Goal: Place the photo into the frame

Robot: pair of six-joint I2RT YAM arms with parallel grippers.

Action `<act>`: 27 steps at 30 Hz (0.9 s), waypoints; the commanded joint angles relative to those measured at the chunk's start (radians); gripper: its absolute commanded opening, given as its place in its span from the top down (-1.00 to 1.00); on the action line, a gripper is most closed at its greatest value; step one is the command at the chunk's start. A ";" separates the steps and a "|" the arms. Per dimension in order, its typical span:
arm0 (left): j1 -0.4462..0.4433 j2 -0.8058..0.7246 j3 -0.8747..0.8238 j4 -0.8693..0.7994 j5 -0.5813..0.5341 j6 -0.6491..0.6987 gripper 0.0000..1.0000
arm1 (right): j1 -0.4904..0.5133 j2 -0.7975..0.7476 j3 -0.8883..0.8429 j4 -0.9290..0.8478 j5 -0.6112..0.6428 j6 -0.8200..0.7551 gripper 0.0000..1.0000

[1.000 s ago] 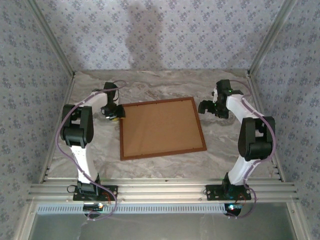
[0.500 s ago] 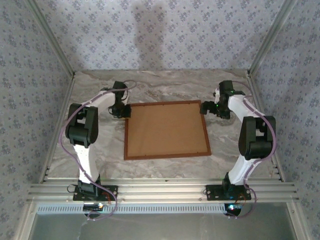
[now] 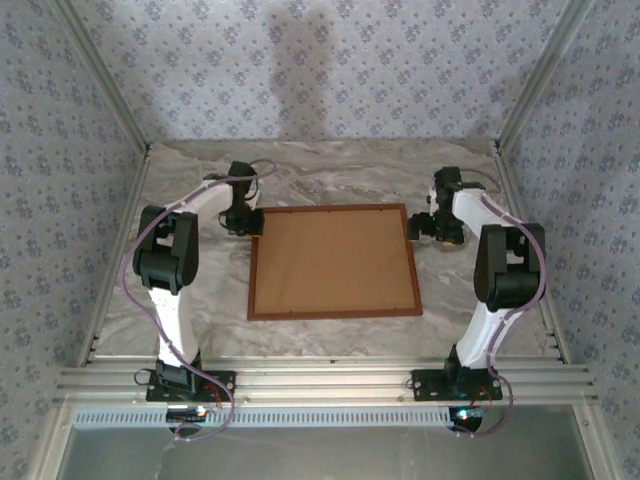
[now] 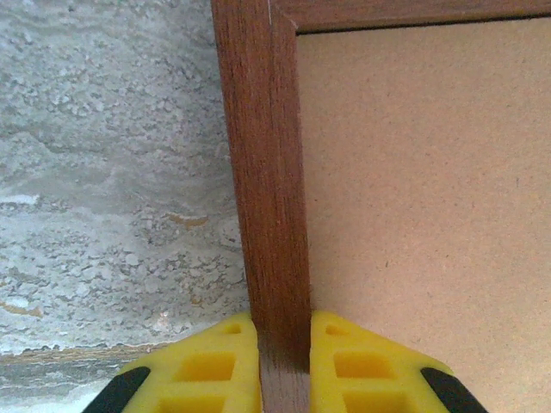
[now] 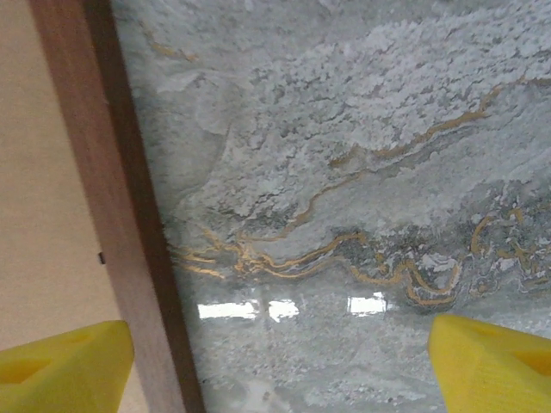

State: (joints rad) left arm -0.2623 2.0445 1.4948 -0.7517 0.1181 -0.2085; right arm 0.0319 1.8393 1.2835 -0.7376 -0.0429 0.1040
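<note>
The frame (image 3: 333, 313), thin reddish-brown wood, lies flat in the middle of the marble table with a plain brown backing board (image 3: 333, 258) filling it. The photo is hidden. My left gripper (image 3: 247, 225) is at the frame's far-left corner. In the left wrist view its yellow fingers (image 4: 215, 361) press both sides of the left bar (image 4: 263, 172), so the left gripper (image 4: 282, 331) is shut on it. My right gripper (image 3: 418, 228) is at the far-right corner. It stands open (image 5: 280, 361), one finger (image 5: 69, 361) over the board, the other (image 5: 491, 357) over bare table, the right bar (image 5: 112, 215) between them.
The marble table (image 3: 330, 170) is walled by patterned panels at the back and both sides. An aluminium rail (image 3: 320, 385) runs along the near edge, where both arm bases are bolted. Bare table surrounds the frame on all sides.
The left gripper closed on the frame's left bar, and the frame slid right and squared up. The right gripper came in over the frame's right bar, its jaws narrowing slightly.
</note>
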 commanded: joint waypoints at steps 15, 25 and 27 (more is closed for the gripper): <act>-0.008 0.016 0.015 -0.044 -0.014 -0.002 0.67 | 0.065 0.117 0.124 -0.059 0.104 -0.033 -0.87; -0.008 0.019 0.012 -0.051 -0.018 -0.002 0.68 | 0.065 0.112 0.127 -0.047 0.107 -0.036 -0.89; -0.008 0.019 0.012 -0.051 -0.018 -0.003 0.68 | 0.065 0.125 0.126 -0.041 0.098 -0.036 -0.89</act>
State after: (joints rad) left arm -0.2623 2.0449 1.4956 -0.7532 0.1154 -0.2188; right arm 0.0971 1.9476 1.3922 -0.7628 0.0494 0.0845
